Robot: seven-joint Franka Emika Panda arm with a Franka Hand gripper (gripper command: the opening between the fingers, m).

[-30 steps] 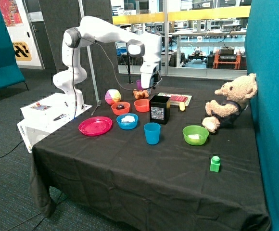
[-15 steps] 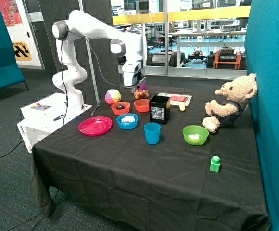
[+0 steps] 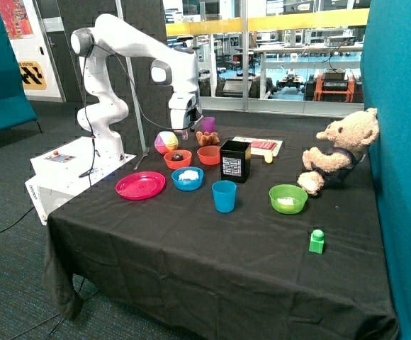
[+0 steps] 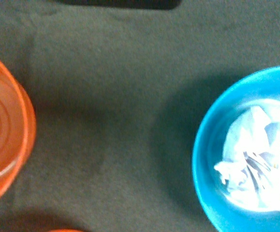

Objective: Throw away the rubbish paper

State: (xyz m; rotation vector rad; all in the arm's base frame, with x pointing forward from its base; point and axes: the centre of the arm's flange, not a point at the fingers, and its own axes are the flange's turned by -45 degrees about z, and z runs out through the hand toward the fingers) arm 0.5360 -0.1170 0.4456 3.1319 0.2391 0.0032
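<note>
Hovering high near the orange bowls, your end effector (image 3: 181, 128) hides its fingers, so I cannot tell their state. Rubbish paper (image 4: 253, 157) sits in the blue bowl (image 3: 188, 178), at 3 o'clock; centre over it before descending.

On my desk (image 3: 191, 248) I count four bowls: two orange ones (image 3: 177, 159) (image 3: 209, 154), one blue bowl (image 3: 188, 178) and one green bowl (image 3: 288, 198). There are two paper wads, one in the blue bowl (image 3: 188, 174) and one in the green (image 3: 286, 202). I see one pink plate (image 3: 140, 185), one blue cup (image 3: 224, 196), one purple cup (image 3: 208, 125), one black box (image 3: 235, 161), one multicoloured ball (image 3: 166, 142), one green block (image 3: 317, 241) and one big teddy bear (image 3: 340, 152).
</note>
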